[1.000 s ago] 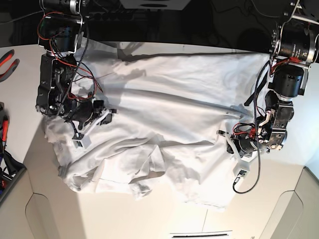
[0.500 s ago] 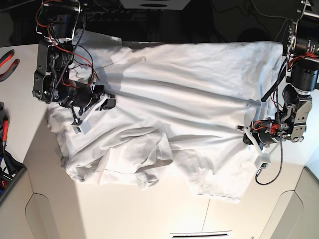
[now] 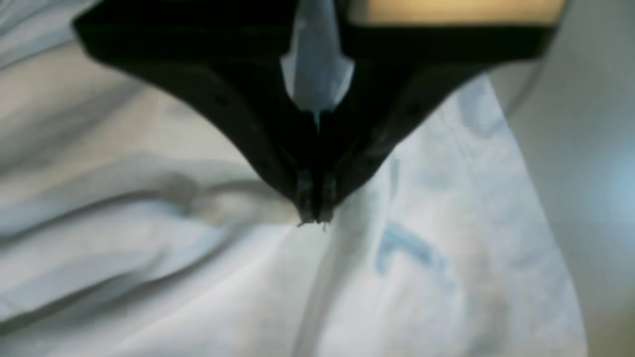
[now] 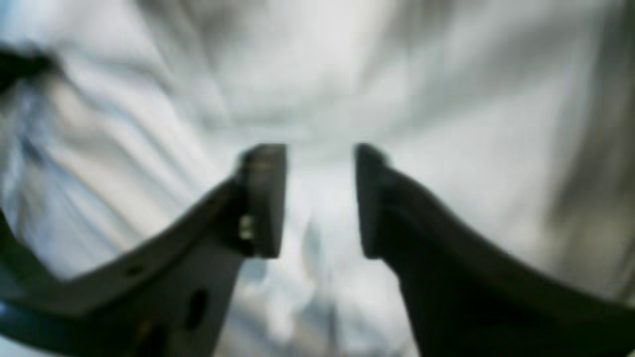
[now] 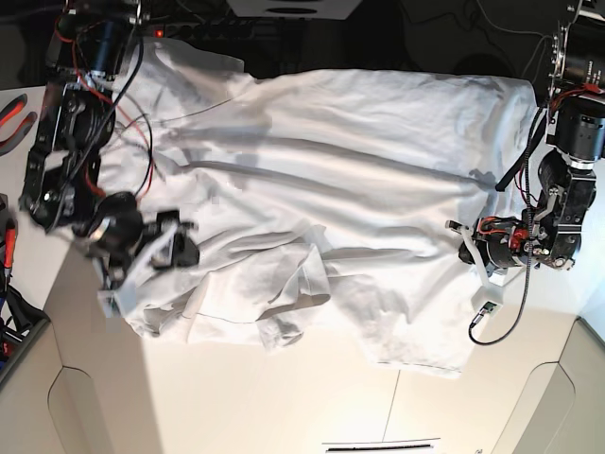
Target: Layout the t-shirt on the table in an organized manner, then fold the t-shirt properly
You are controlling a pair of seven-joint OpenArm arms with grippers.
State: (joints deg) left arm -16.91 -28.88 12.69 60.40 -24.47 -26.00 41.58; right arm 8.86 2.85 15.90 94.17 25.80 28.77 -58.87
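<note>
Base view: I am spreading the t-shirt point(image 5: 331, 218) across the table point(image 5: 284, 407). The left gripper point(image 3: 315, 218) is pinching its edge to keep it taut; the right gripper point(image 4: 320, 198) is hovering over cloth, jaws parted, empty.

The t-shirt point(image 5: 321, 218) is covering most of the tabletop point(image 5: 284, 407), leaving the near strip lying open for passage.

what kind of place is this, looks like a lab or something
Probably a robotics lab bench: two cabled arms, the left gripper and right gripper, work a white t-shirt on a white table, with red-handled pliers nearby.
</note>
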